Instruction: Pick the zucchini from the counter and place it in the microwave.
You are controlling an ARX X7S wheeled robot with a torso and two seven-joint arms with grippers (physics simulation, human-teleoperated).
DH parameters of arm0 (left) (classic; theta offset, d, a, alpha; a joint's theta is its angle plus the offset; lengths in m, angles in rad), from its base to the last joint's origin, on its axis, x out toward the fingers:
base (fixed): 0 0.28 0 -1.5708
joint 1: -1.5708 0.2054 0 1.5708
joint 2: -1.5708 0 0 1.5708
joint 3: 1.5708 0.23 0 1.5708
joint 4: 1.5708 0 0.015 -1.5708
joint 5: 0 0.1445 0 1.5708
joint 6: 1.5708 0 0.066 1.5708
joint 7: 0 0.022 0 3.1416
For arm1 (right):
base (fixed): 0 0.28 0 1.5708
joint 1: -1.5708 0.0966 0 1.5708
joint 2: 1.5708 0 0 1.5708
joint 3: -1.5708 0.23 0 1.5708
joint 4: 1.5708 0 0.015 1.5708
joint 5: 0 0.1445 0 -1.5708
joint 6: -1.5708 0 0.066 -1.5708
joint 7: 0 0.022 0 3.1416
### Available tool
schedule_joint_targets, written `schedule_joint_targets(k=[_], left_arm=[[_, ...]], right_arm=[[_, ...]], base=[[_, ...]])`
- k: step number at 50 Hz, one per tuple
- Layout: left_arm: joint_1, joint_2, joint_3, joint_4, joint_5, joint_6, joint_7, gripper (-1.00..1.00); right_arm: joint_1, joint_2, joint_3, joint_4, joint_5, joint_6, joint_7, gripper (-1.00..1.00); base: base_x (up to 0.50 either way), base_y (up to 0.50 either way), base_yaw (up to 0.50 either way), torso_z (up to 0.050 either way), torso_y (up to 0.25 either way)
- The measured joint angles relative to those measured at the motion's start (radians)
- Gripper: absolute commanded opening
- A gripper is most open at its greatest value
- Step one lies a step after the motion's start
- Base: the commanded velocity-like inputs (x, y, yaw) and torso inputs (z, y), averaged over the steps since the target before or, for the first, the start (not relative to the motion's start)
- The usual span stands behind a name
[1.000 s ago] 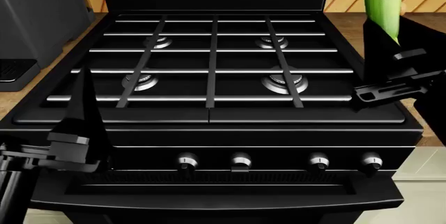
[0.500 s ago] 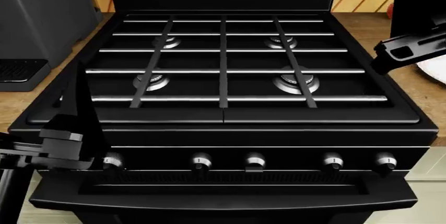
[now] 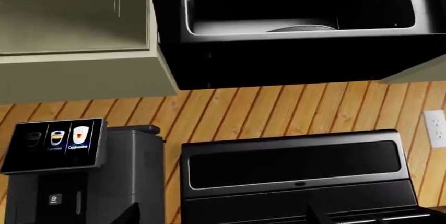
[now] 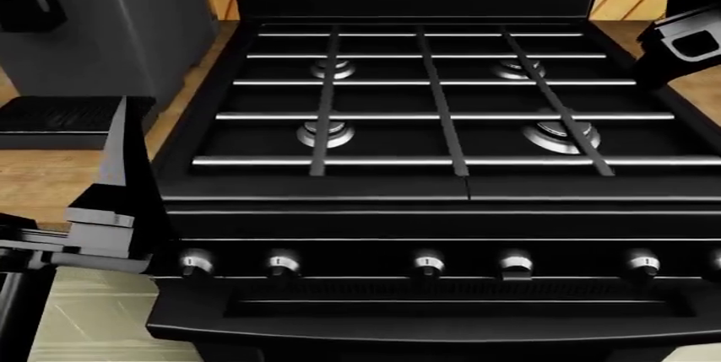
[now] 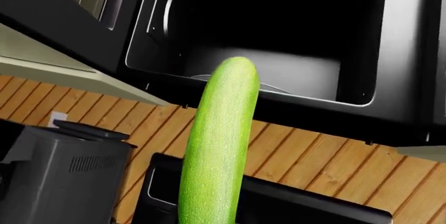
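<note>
The zucchini (image 5: 217, 145) is bright green and stands upright in the right wrist view, rising from the frame's lower edge where my right gripper holds it. Its rounded tip points at the open cavity of the black microwave (image 5: 306, 80) above, still below and outside the opening. In the head view only a black part of my right gripper (image 4: 683, 41) shows at the right edge, and the zucchini is out of view. My left gripper (image 4: 118, 168) is open and empty, low in front of the stove's left corner. Its view shows the microwave (image 3: 300, 51) overhead. The wooden counter (image 4: 46, 181) flanks the stove.
A black gas stove (image 4: 440, 117) with knobs fills the middle. A dark grey coffee machine (image 4: 124, 24) stands on the counter at its left and also shows in the left wrist view (image 3: 77, 177). Cream wall cabinets (image 3: 77, 20) hang beside the microwave. Wood-plank wall behind.
The head view has swung left, so the stove sits further right in it. The right gripper and zucchini have risen, and the zucchini has left the head view.
</note>
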Motion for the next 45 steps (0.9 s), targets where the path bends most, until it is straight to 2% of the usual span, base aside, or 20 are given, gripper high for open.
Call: schedule_joint_targets(k=[16, 30, 45], left_arm=[[0.009, -0.003, 0.003, -0.002, 0.005, 0.009, -0.002, 1.00], [0.012, -0.005, 0.005, -0.003, 0.010, 0.012, -0.005, 1.00], [-0.003, -0.009, 0.007, -0.001, 0.004, 0.006, -0.012, 1.00]], right_arm=[[0.038, -0.005, -0.019, 0.008, 0.006, 0.002, 0.007, -1.00], [0.083, -0.015, -0.040, 0.025, 0.020, 0.001, 0.023, -1.00], [0.273, -0.047, -0.110, 0.119, 0.031, 0.037, 0.057, -1.00]], base=[[0.01, 0.19, 0.00, 0.000, 0.000], [0.00, 0.00, 0.00, 0.000, 0.000], [0.00, 0.00, 0.00, 0.000, 0.001]])
